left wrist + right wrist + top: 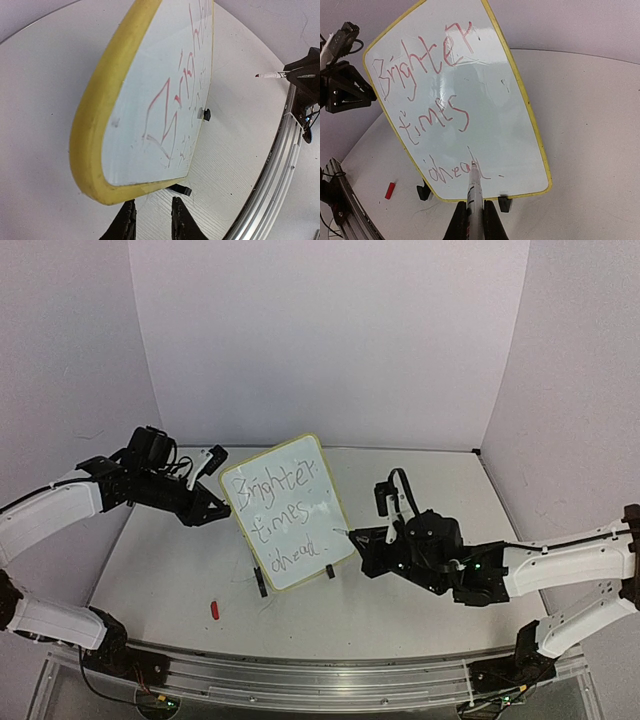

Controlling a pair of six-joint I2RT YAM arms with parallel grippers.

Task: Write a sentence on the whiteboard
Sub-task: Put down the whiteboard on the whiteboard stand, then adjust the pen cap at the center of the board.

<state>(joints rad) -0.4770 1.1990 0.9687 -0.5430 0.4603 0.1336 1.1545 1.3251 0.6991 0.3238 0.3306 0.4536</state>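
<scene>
The whiteboard point(300, 540) stands tilted on two black feet mid-table; its yellow rim also shows in the left wrist view point(95, 125) and its white face in the right wrist view point(485, 100). The sentence point(427, 80) reads "Brighter times ahead." in three reddish lines. My right gripper point(474, 206) is shut on a marker point(475, 187), which points at the "d" of "ahead"; the left wrist view shows the marker point(270, 75) held a little off the board. My left gripper point(152, 207) is open, its fingertips just short of the board's left corner. It also shows in the top view point(205, 514).
A small red cap point(215, 610) lies on the table in front of the board, left of its foot point(260, 586). A metal rail point(320, 675) runs along the near table edge. Purple walls close in the back and both sides.
</scene>
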